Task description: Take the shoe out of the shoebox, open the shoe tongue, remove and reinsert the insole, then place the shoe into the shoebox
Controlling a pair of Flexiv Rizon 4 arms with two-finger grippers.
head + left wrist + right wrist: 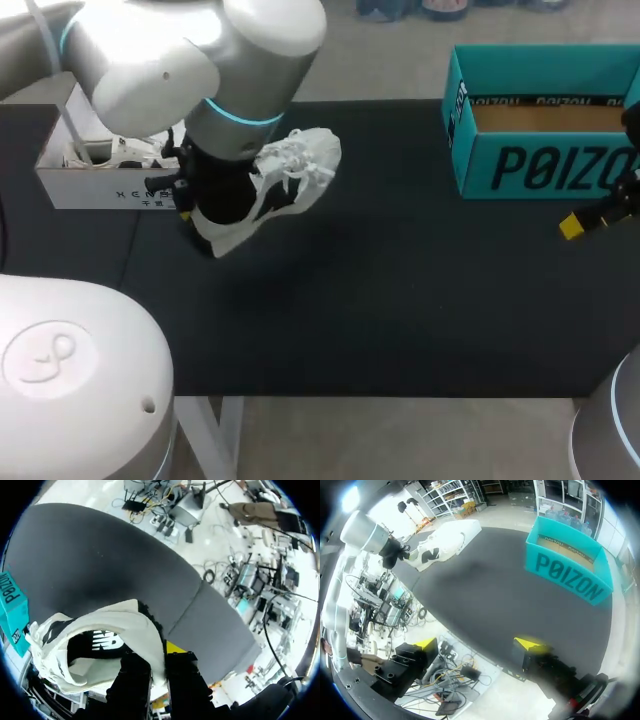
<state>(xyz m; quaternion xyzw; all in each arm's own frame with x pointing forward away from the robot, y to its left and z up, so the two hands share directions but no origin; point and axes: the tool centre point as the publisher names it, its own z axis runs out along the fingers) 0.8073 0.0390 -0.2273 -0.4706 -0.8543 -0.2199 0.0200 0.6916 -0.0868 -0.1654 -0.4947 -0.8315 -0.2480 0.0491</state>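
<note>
The left pincer (pixel 159 662) is clamping the white shoe (pixel 95 640) by the rim of its heel. One finger is sitting inside the shoe's opening and the other is pressing on the outside, with the white heel wall running between them. From the pincer the shoe is stretching ahead and off to one side, heel nearest the fingers and toe farthest.

In the head view the shoe (pixel 290 175) is tilting, its toe and laces riding higher than the heel. It seems to be hanging well clear of the black table (pixel 400 300), though the left arm (pixel 200 60) is hiding the heel end, so I cannot be sure. Just behind this pincer the white shoebox (pixel 90 180) is standing open at the table's edge, with a second white shoe (pixel 125 152) lying in it.

The right pincer (pixel 477 645) is holding its fingers wide apart and is gripping nothing. Ahead of it and to one side, quite near, the teal shoebox (pixel 570 570) is standing open on the table, its brown cardboard floor showing. Far ahead of this pincer, across the table, the left arm is holding the shoe, well apart from the teal shoebox.
</note>
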